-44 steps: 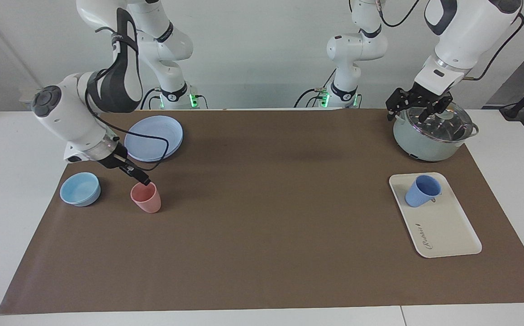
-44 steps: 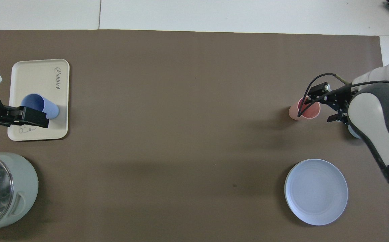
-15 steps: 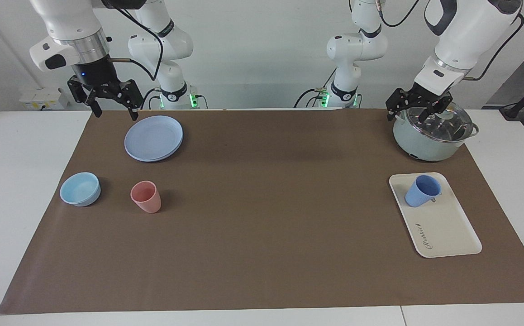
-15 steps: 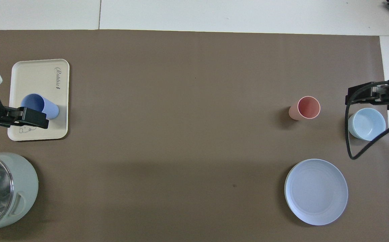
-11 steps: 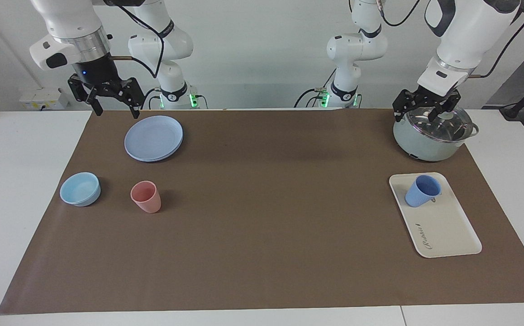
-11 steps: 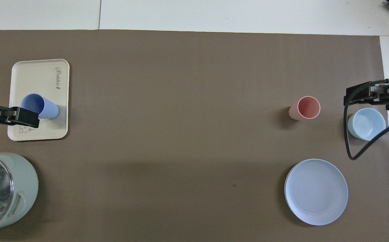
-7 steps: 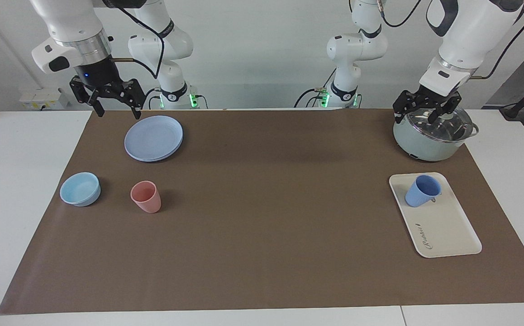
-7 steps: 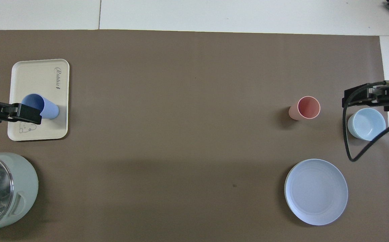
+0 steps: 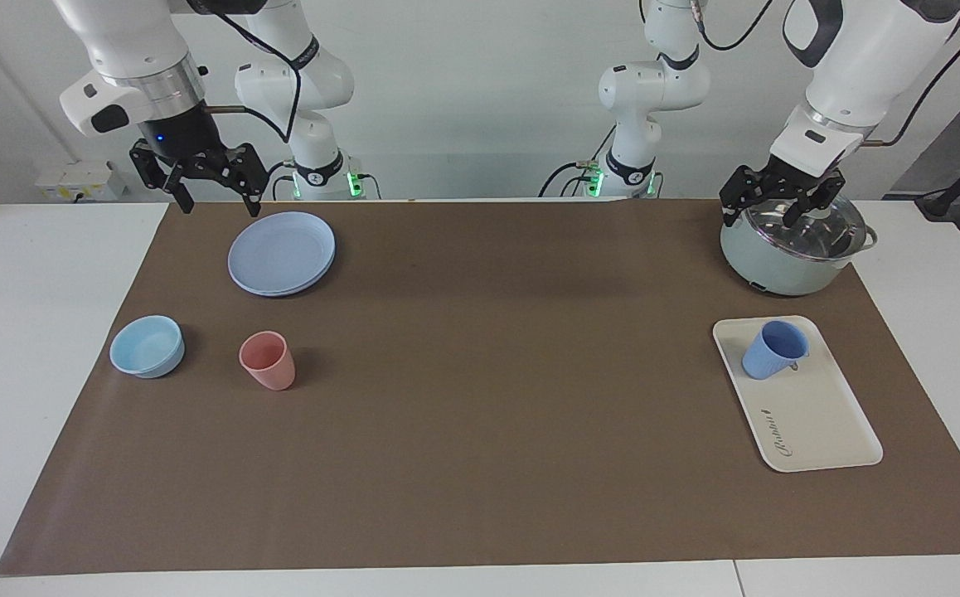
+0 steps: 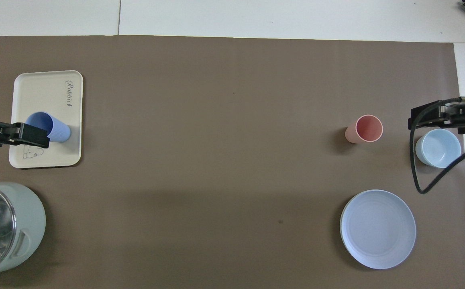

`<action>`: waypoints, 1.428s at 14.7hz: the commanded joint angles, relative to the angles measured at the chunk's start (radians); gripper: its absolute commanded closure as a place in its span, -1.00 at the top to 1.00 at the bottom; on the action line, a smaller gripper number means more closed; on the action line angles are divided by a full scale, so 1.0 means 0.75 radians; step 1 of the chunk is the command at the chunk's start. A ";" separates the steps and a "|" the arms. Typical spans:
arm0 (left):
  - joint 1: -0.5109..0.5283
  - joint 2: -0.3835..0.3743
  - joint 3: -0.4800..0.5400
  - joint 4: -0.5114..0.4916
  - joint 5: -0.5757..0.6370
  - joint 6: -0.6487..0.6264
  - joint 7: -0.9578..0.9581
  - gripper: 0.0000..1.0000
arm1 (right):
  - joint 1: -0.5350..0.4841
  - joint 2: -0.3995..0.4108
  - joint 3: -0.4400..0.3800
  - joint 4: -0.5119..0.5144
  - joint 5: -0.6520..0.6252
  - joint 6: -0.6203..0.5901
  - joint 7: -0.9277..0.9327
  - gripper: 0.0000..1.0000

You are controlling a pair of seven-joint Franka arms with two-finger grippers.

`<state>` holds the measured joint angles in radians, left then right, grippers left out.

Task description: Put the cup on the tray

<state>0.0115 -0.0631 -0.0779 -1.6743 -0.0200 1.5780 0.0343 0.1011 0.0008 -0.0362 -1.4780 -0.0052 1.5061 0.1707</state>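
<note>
The cup (image 9: 773, 349) stands upright on the tray (image 9: 820, 423), at the tray's end nearer the robots, touched by neither gripper. The tray lies on the brown mat (image 9: 488, 398) toward the left arm's end of the worktop (image 9: 24, 332), its cursive lettering at the end farther from the robots.

The left gripper (image 9: 779, 202) hangs in the air near the cup; the lidded pot (image 9: 791, 249) sits at the mat's corner nearest the left arm's base. Its fingers (image 9: 733, 204) are spread apart and hold nothing.

The right gripper (image 9: 213, 190) is raised over the mat, farther from the robots than the round blue plate (image 9: 281, 252), at the right arm's end of the worktop. Its fingers (image 9: 184, 196) are likewise released and empty.

A pink cup (image 9: 268, 360) stands upright on the mat, farther from the robots than the plate, and a light-blue bowl (image 9: 147, 346) sits beside it, closer to the mat's short edge at the right arm's end.
</note>
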 commanded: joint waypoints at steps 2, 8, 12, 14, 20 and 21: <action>0.015 0.002 -0.005 0.005 -0.041 0.015 0.005 1.00 | -0.008 -0.003 -0.003 -0.003 0.033 -0.006 -0.027 0.98; 0.005 -0.004 -0.005 -0.003 -0.037 -0.003 0.009 1.00 | -0.020 -0.003 -0.007 -0.001 0.017 0.000 -0.029 0.98; 0.023 -0.006 -0.003 -0.007 -0.037 0.001 0.008 1.00 | -0.100 -0.007 0.048 0.003 0.021 -0.026 -0.031 0.98; 0.028 -0.006 -0.003 -0.007 -0.037 0.001 0.007 1.00 | -0.230 -0.023 0.191 -0.001 0.021 -0.049 -0.029 0.98; 0.028 -0.006 -0.003 -0.007 -0.037 0.001 0.007 1.00 | -0.194 -0.024 0.161 -0.001 0.013 -0.061 -0.029 0.98; 0.028 -0.004 -0.003 -0.007 -0.037 0.001 0.007 1.00 | -0.150 -0.024 0.108 -0.001 0.013 -0.061 -0.031 0.98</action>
<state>0.0210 -0.0631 -0.0768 -1.6753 -0.0327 1.5769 0.0342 -0.0422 -0.0073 0.0919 -1.4772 -0.0052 1.4826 0.1707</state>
